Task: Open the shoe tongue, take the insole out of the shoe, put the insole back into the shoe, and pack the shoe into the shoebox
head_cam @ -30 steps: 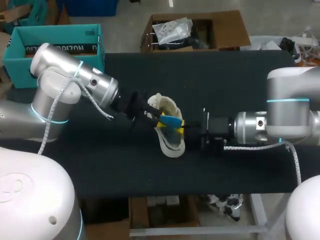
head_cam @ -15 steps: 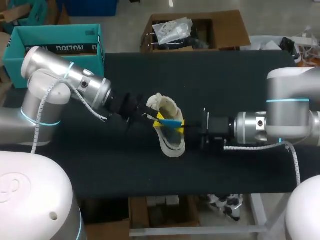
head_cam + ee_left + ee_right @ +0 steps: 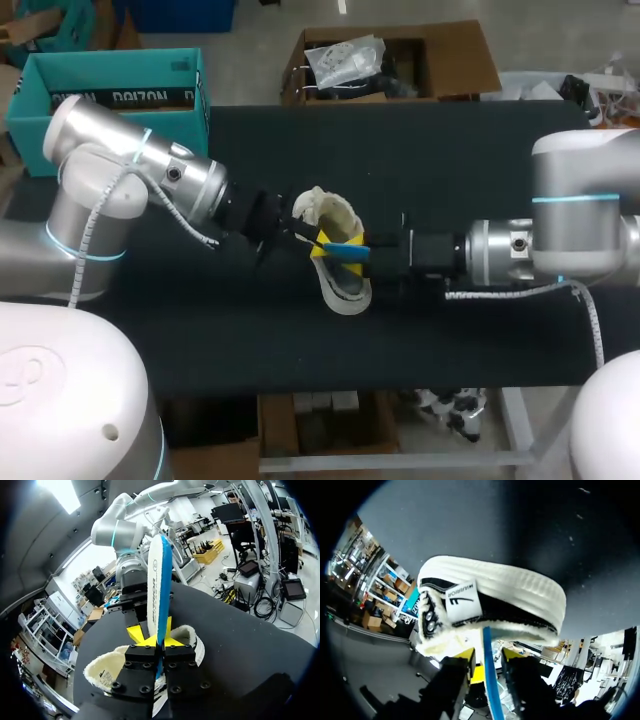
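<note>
Looking across the table (image 3: pixel 470 150), the white shoe (image 3: pixel 340 285) sits mid-table between both arms. The left gripper (image 3: pixel 159 642) is clamped tight on the blue insole (image 3: pixel 159 570), holding it on edge over the shoe's opening. The right gripper (image 3: pixel 487 655) is just beside the shoe on the other side. Its fingers are spread, and the insole's edge runs between them with gaps either side. The teal shoebox (image 3: pixel 110 75) is well apart, past the far left corner.
</note>
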Robot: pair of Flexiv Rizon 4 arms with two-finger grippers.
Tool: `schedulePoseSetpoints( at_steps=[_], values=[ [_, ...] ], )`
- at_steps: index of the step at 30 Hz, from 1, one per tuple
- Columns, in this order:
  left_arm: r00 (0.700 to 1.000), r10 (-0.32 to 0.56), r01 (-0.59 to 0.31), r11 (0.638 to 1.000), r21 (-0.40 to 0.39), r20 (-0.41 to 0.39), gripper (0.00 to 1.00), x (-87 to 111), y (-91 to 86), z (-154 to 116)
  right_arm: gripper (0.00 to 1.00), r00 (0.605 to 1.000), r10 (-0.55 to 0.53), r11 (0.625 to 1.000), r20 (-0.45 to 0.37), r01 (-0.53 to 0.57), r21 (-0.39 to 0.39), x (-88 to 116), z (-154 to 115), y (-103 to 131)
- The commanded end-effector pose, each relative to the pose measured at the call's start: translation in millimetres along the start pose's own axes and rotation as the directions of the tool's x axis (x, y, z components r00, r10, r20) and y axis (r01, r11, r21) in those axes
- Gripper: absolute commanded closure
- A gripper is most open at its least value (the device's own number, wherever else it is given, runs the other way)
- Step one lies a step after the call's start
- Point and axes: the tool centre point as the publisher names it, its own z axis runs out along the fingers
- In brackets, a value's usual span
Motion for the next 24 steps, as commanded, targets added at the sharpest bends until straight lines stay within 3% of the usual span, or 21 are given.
schedulePoseSetpoints(
  at_steps=[1,7,11,17,24],
  values=[
    [1.000,0.001,-0.001,1.000,-0.005,0.013,1.00,2.4,-1.1,0,0.76,1.000,-0.002,0.998,0.011,0.003,-0.057,-1,-2,-16],
    [1.000,0.002,-0.002,1.000,-0.012,0.022,1.00,0.7,-2.3,0,0.93,1.000,0.005,0.998,0.018,-0.004,-0.066,-5,-1,-15],
    [1.000,0.002,-0.002,1.000,-0.017,0.024,1.00,0.2,-2.5,0,0.84,1.000,0.017,0.998,0.012,-0.016,-0.062,-9,-2,-11],
    [1.000,-0.003,0.003,1.000,-0.024,0.025,1.00,-1.1,-0.6,1,1.00,1.000,0.027,0.998,-0.001,-0.027,-0.061,-11,-6,-6],
    [0.999,-0.015,0.017,0.998,-0.052,0.036,1.00,-3.3,11.6,4,1.00,1.000,0.028,0.996,-0.002,-0.028,-0.080,3,-4,7]
  ],
)
